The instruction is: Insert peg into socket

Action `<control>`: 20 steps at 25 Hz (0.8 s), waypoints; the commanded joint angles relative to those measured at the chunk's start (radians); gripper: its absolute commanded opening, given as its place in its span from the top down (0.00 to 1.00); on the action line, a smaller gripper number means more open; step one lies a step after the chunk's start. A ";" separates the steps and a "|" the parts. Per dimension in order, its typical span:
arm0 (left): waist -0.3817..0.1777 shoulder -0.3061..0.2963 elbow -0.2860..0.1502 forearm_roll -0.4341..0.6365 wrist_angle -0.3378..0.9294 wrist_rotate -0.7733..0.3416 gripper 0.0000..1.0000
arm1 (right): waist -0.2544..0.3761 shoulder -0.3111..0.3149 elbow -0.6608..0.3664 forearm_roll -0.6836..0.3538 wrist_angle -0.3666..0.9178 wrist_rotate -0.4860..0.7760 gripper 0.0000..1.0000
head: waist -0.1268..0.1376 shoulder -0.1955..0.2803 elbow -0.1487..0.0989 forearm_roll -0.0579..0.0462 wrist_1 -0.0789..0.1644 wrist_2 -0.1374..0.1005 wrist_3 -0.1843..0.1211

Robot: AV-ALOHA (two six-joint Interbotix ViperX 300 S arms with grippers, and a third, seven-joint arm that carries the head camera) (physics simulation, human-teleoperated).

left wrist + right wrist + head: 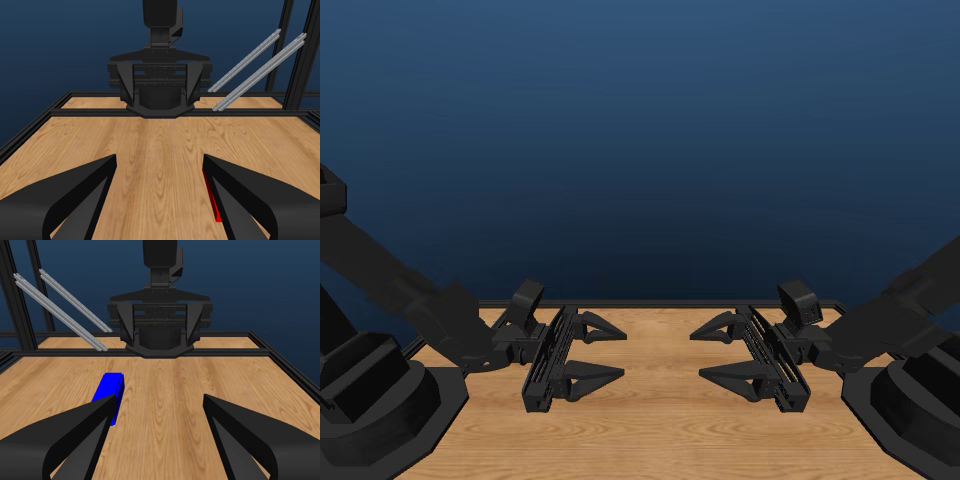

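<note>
The red peg (pixel 212 199) lies flat on the wooden table, and only a thin strip of it shows beside one jaw of my left gripper (pixel 160 159) in the left wrist view. The blue socket (pixel 110 391) also lies flat on the table, its near end hidden behind one jaw of my right gripper (pixel 160 399) in the right wrist view. Neither object shows in the head view. There my left gripper (pixel 623 354) and right gripper (pixel 697 354) hover open, facing each other above the table, with nothing between their jaws.
A black frame (pixel 165 112) borders the wooden table (pixel 650 430). Silver rails (pixel 255 65) lean at one corner, seen again as rails (pixel 65 305) in the right wrist view. Each wrist view shows the opposite gripper (pixel 160 85) across the table.
</note>
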 commanded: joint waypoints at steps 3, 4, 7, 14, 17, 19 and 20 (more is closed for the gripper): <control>-0.011 0.023 -0.002 -0.006 -0.217 -0.146 0.00 | 0.034 -0.034 0.014 0.125 0.135 0.081 0.00 | 0.002 0.008 -0.086 0.006 0.255 0.028 -0.007; -0.006 0.057 0.005 -0.004 -0.253 -0.169 0.00 | 0.033 -0.027 0.013 0.131 0.133 0.093 0.00 | 0.001 0.010 -0.088 0.006 0.253 0.029 -0.009; -0.005 0.114 0.005 -0.018 -0.317 -0.208 0.00 | 0.031 -0.018 0.027 0.147 0.105 0.115 0.00 | -0.004 0.019 -0.089 0.005 0.233 0.034 -0.014; -0.122 0.052 0.064 -0.207 -0.123 -0.182 0.00 | 0.101 0.006 -0.003 0.184 0.178 0.104 0.00 | -0.014 0.050 -0.095 0.004 0.237 0.035 0.005; -0.205 0.014 0.087 -0.328 0.049 -0.147 0.00 | 0.135 0.029 -0.025 0.201 0.194 0.097 0.00 | -0.021 0.069 -0.093 0.005 0.252 0.042 0.030; -0.256 -0.039 0.095 -0.402 0.114 -0.137 0.00 | 0.146 0.046 -0.034 0.208 0.201 0.098 0.00 | -0.022 0.079 -0.097 0.006 0.265 0.048 0.050; -0.282 -0.040 0.099 -0.435 0.137 -0.143 0.00 | 0.151 0.055 -0.043 0.212 0.201 0.098 0.00 | -0.023 0.084 -0.099 0.008 0.268 0.052 0.062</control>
